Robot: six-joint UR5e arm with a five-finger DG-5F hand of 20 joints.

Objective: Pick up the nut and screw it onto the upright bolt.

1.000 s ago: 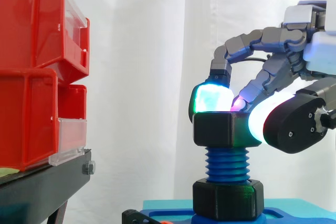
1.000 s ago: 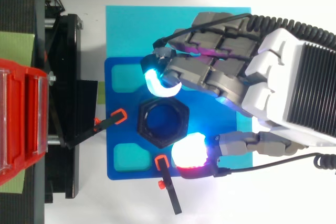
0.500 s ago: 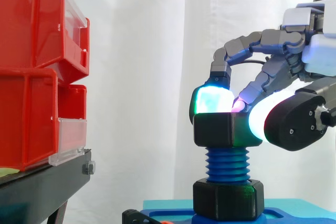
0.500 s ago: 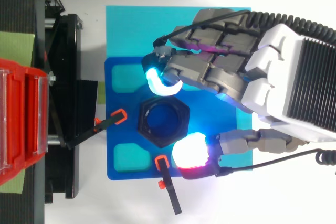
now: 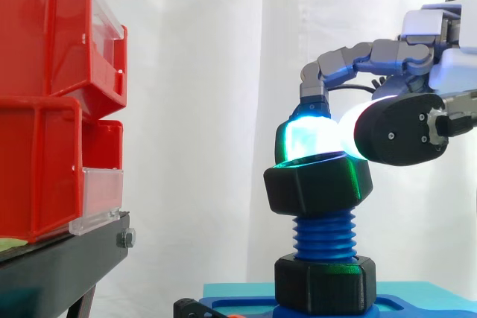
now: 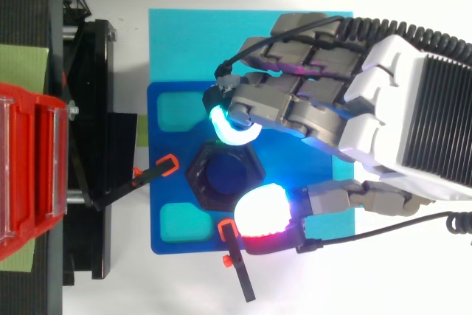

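The black plastic hex nut (image 5: 317, 188) has tipped from level to askew on top of the upright blue threaded bolt (image 5: 323, 237), and the hand (image 6: 398, 101) has stayed in place. Its curled fingers and thumb now nip only the nut's upper rim, glowing pads (image 5: 305, 139) pressed against opposite sides.

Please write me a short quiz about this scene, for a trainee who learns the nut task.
1. True or false: the upper nut sits level on the blue bolt.
2. What stands at the bolt's foot? A) a black hexagonal part B) a washer C) a spring
3. Fill in: the hand reaches in from the side view's ____ edge.
Key: 1 false, it is tilted; 2 A; 3 right.
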